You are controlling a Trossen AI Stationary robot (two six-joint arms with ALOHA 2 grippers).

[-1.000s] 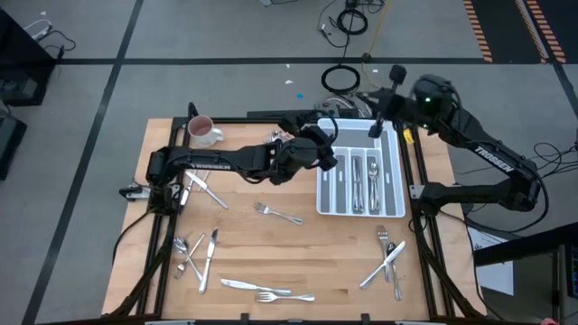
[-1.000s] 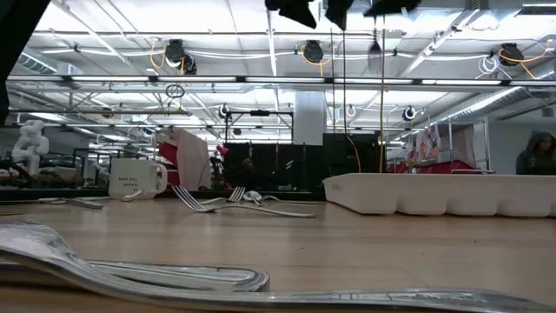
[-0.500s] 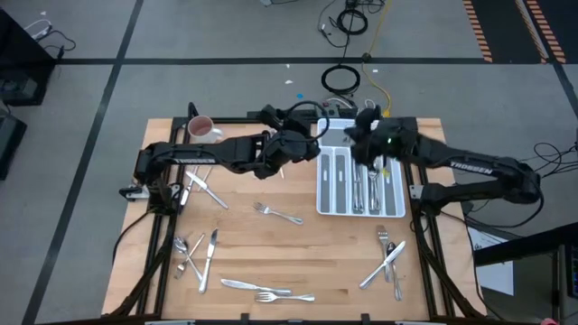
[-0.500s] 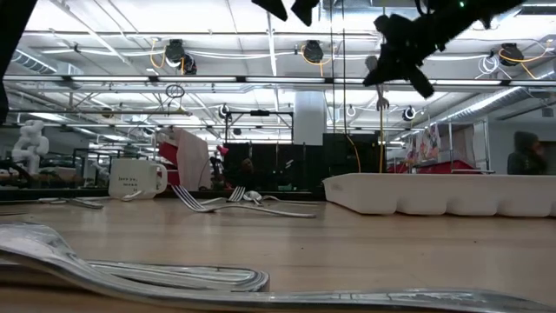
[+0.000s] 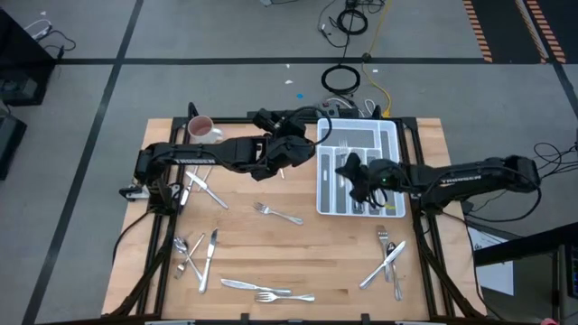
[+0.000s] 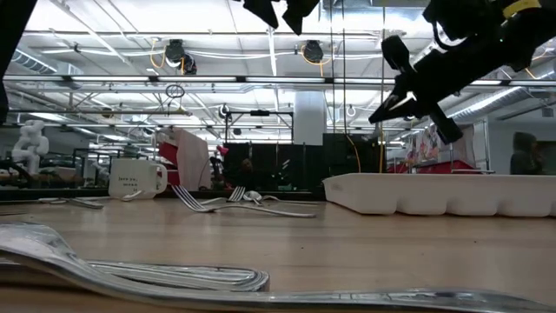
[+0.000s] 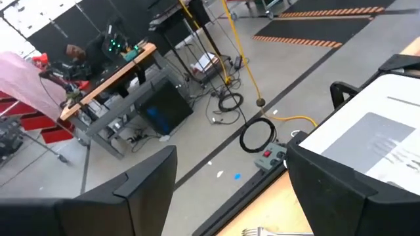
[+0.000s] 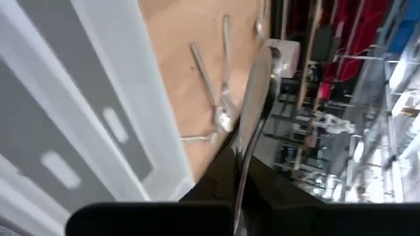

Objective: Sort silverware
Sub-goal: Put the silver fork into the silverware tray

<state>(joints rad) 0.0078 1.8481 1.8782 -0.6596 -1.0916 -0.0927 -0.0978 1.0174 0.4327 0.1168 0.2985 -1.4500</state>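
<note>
My right gripper hovers over the white tray, shut on a slim silver piece of silverware; I cannot tell which kind it is. My left gripper hangs open and high by the tray's far left corner, with nothing between its fingers. Several sorted pieces lie in the tray's compartments. Loose forks, knives and spoons lie flat on the wooden table: a fork in the middle and groups at the near left, near centre and near right. My right gripper pinches the silver piece between its two fingers. The long free part sticks out past the fingertips, in line with them. The fingers come from the table's right, slanting a little down. The piece is lifted clear above the tray.
A pink-and-white mug stands at the far left corner. More silverware lies near the left arm's base. Cables and a power strip lie on the floor beyond the far edge. The table's middle is bare wood.
My right gripper has swung from beyond the tray's far right corner down and toward the table's left, over the tray, rolling as it went, and it has stayed shut. My left gripper has drawn back from the tray toward the table's left and tipped upward, still open.
</note>
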